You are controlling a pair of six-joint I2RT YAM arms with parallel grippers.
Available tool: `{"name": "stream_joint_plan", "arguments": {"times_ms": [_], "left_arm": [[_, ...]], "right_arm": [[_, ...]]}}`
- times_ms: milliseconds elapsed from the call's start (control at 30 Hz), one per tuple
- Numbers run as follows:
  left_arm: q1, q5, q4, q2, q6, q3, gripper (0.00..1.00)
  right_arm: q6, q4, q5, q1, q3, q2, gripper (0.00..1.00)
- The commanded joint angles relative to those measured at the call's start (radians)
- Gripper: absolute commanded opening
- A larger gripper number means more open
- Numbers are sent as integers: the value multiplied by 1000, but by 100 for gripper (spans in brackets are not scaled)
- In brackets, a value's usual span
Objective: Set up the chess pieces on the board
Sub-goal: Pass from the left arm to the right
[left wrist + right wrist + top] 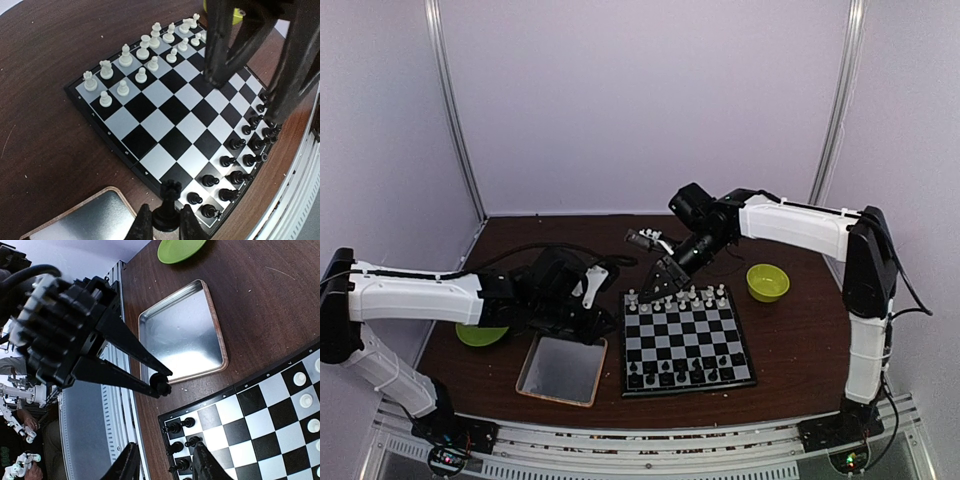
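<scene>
The board lies mid-table, with white chess pieces along its far rows and black chess pieces along its near rows. My left gripper is shut on the base of a black rook, which it holds tilted in the air by the board's near-left corner. From the right wrist, that rook shows between the left fingers. My right gripper hangs open and empty above the board's left side.
A shiny metal tray sits left of the board, beneath the left gripper. A green plate lies farther left, under the left arm. A yellow-green bowl stands right of the board.
</scene>
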Motion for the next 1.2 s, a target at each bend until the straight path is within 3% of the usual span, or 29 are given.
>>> {"name": "stream_joint_plan", "arguments": {"times_ms": [0,500,1167], "left_arm": [[0,35,68,-1,11,39,7],[1,60,71,26,-2,78,7],[1,-52,19,10,-32,76,7]], "right_arm": [[68,8,-48,26,60,47,37],[161,53,-107,63,136,135,36],[222,118,-112,68,53,115,23]]}}
